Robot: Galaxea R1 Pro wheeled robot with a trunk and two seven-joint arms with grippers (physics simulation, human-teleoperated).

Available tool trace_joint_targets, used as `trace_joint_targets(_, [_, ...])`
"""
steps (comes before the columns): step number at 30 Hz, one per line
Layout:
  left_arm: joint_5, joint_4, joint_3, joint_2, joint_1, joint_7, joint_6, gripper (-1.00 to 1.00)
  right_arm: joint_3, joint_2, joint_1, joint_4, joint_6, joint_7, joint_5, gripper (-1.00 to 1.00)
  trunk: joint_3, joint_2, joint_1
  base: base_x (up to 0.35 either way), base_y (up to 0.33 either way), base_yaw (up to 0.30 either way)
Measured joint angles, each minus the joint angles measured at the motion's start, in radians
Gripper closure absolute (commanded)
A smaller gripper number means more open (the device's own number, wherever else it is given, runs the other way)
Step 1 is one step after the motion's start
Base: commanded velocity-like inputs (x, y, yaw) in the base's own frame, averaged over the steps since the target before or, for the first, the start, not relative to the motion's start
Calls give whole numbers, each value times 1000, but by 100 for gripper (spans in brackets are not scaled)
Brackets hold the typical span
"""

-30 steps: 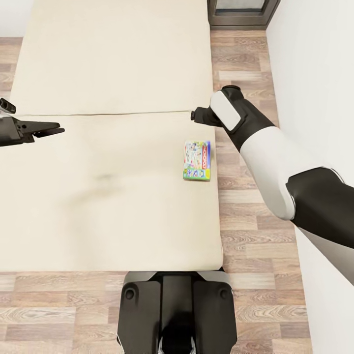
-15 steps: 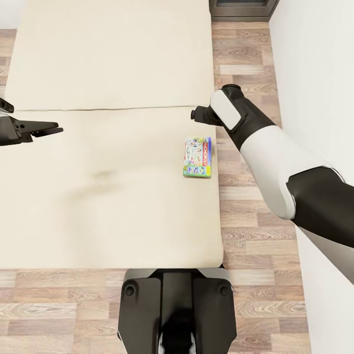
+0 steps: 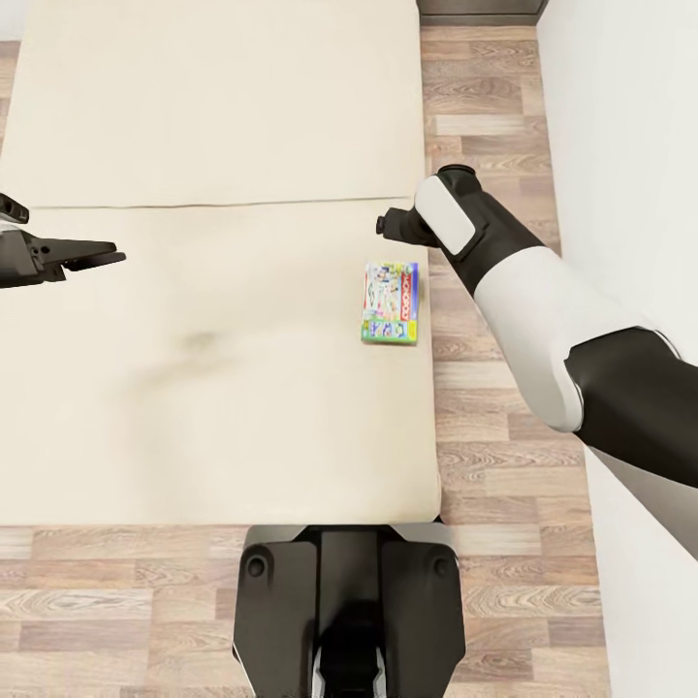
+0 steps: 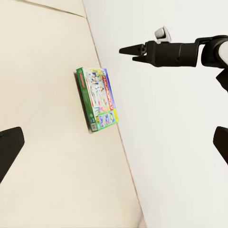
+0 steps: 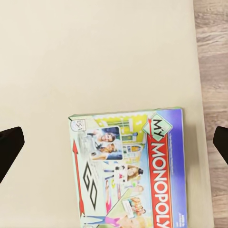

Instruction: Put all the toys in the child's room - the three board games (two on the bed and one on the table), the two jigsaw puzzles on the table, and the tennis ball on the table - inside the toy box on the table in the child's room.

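A green-edged Monopoly board game (image 3: 390, 302) lies flat on the beige mattress of the bed (image 3: 213, 116), close to its right edge. It also shows in the left wrist view as the board game (image 4: 97, 98) and, closer, in the right wrist view as the board game (image 5: 130, 171). My right gripper (image 3: 381, 225) hovers just beyond the game's far end, open with nothing in it; from the left wrist it appears as the right gripper (image 4: 127, 50). My left gripper (image 3: 114, 256) hangs over the bed's left side, far from the game, open and empty.
A white wall (image 3: 620, 145) runs along the right, with a narrow strip of wood plank floor (image 3: 475, 126) between it and the bed. Dark furniture (image 3: 480, 8) sits at the far end of that strip. My base (image 3: 349, 611) stands at the bed's near edge.
The whole picture has shifted a little as the camera moved; the far furniture has slid nearly out of frame. Both arms hold the same pose and the game lies where it was.
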Motion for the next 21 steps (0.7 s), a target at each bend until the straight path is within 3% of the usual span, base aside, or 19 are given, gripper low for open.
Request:
trace_joint_targets(13, [0, 0, 1, 1, 0, 0, 0, -100, 1, 0, -14, -2, 0, 0, 2, -100, -21, 0, 0, 0, 0, 0])
trace_joint_targets(21, [0, 0, 1, 1, 0, 0, 0, -100, 2, 0, -46, -2, 1, 0, 28, -100, -34, 0, 0, 0, 0, 0])
